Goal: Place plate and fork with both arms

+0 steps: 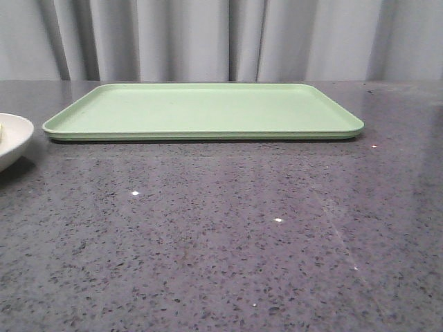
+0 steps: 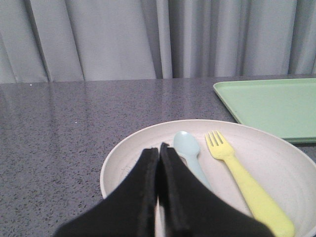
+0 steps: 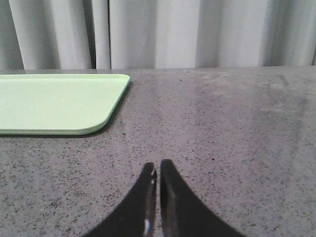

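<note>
Plate point(image 2: 148, 148): wide, shallow, cream, resting on the grey speckled table point(image 1: 221, 249) at the far left, well left of the green tray point(image 1: 208, 111) and apart from it; only its rim edge visible in the front view. Likely rigid and light, smooth enough to slip; best taken by pinching the raised rim on a bare stretch, kept level so the contents do not slide. Left gripper point(image 2: 159, 153): fingers pressed together, empty, hanging over the near part of the plate; contact with the dish impossible to confirm. Pale blue spoon point(image 2: 190, 155): lying inside the plate, bowl away from the gripper, just beside the fork, not part of the job. Fork point(image 2: 242, 182): slim, bright yellow, lying flat in the plate with tines pointing toward the curtain, handle toward the camera. Probably very light, stiff plastic, prone to skate on the glazed surface; flat handle at mid-length the sensible hold, pinched across its narrow width, clear of the spoon. Tray: flat, rectangular, low lip, bare on top, centre of the table. Right gripper point(image 3: 158, 177): fingers closed against each other, holding nothing, over bare table to the right of the tray, far from both plate and fork.
</note>
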You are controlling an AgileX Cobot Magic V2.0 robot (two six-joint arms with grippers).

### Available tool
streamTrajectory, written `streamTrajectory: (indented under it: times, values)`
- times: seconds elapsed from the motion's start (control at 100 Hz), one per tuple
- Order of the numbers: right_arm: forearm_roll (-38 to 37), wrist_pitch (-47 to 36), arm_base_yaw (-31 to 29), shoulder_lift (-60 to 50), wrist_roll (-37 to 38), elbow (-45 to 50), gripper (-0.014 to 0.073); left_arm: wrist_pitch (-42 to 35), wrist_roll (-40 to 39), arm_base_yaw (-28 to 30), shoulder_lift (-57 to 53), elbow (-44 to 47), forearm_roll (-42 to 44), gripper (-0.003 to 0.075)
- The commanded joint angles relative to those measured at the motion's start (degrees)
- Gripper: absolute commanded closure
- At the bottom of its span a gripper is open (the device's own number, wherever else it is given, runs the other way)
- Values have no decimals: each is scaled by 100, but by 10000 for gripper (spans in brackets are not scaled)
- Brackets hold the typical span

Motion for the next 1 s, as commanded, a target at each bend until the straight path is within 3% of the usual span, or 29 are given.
streamTrajectory:
  times: [0.0, 0.34, 0.49, 0.75, 0.88, 0.99]
  values:
    - [-27, -488, -19, -149, -30, -31, 559, -493, -32, 8, -190, 71, -8, 741]
    - [-27, -852, -20, -149, -30, -31, 559, -810, -32, 8, -180, -31, -353, 741]
    - [-27, -1032, -10, -149, -30, -71, 559, -459, -32, 8, -180, -333, -353, 741]
    - [-27, -37, -10, -14, -30, -840, 561, 428, -32, 8, 23, -1322, -353, 741]
    - [-27, 809, -10, 333, -30, -1548, 668, 855, -32, 8, 426, -1907, -353, 741]
    - [-27, 1082, -10, 753, -30, -2079, 652, 1238, -32, 8, 880, -2445, -381, 741]
